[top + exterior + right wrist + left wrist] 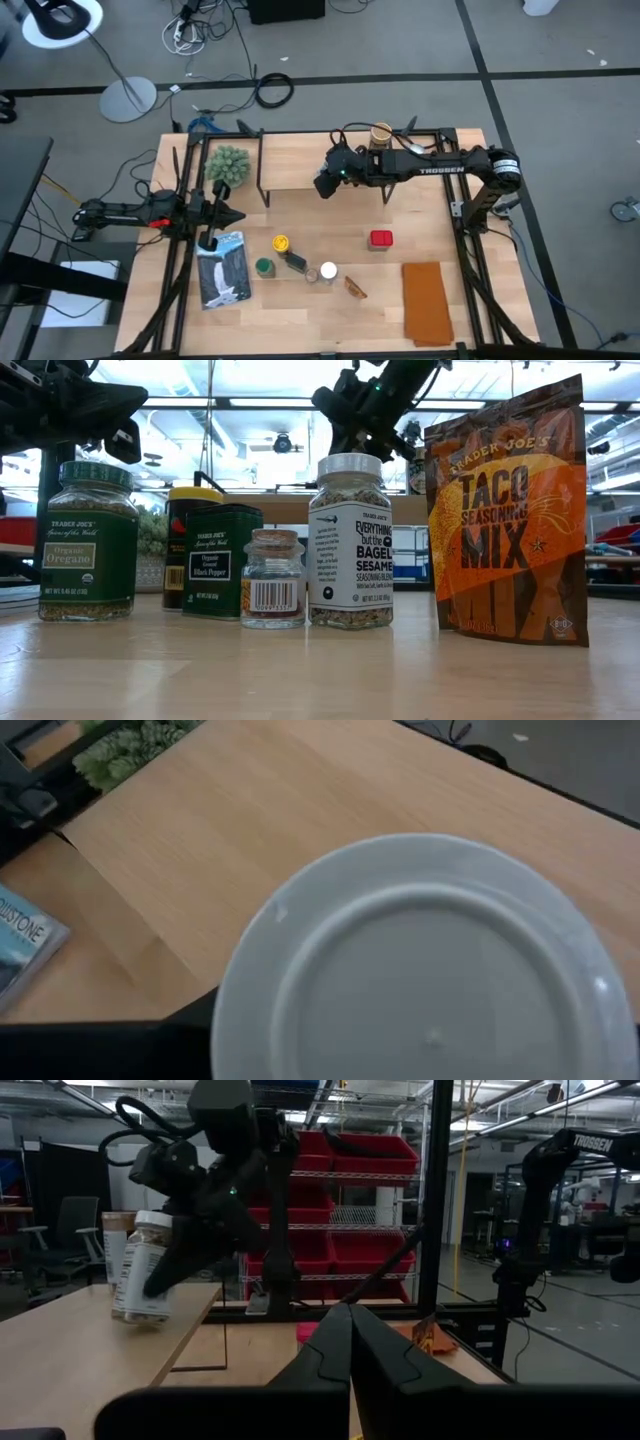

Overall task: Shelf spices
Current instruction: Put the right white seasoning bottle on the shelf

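1. High view: light wood table (pixel 310 315); shelf (pixel 300 160) at its back edge; grey floor with cables. Right gripper (pixel 325 183) over the shelf; red tin (pixel 380 238) and other spices in front.
2. Low view: jars lined up; oregano jar (pixel 87 540), bagel seasoning jar (pixel 350 540), taco mix pouch (pixel 510 510).
3. Left wrist view: left gripper (pixel 349 1342) pressed together, empty; red bins (pixel 340 1200) behind.
4. Right wrist view: right fingers opening at a white-lidded jar (pixel 430 970) over the shelf plank.
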Controlling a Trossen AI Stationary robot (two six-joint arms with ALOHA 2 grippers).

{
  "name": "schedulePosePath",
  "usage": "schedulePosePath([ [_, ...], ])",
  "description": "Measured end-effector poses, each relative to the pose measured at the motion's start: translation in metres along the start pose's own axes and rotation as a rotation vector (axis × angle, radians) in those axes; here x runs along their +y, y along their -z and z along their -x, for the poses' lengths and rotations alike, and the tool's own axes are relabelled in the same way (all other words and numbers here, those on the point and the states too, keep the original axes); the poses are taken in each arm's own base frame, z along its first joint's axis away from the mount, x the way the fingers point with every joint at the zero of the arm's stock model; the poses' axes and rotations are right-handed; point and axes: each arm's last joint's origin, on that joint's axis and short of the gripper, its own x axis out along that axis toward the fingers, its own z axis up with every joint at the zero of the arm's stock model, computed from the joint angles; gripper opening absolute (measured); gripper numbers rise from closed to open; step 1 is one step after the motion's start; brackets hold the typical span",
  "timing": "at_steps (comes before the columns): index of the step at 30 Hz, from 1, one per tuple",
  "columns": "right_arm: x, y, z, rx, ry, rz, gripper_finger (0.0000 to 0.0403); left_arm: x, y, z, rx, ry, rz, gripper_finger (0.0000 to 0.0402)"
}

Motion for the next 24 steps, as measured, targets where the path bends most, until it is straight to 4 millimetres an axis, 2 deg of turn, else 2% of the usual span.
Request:
schedulePosePath([
  [6,-0.002,-0.006,-0.002,-0.013,-0.038,-0.026,0.0238,0.0,0.0,0.0,-0.001,0.0,0.0,0.0006],
  [24,-0.011,-0.032,-0.008,-0.174,-0.096,-0.013,0.0232,0.0,0.0,0.0,0.0,0.0,0.0,0.0006],
])
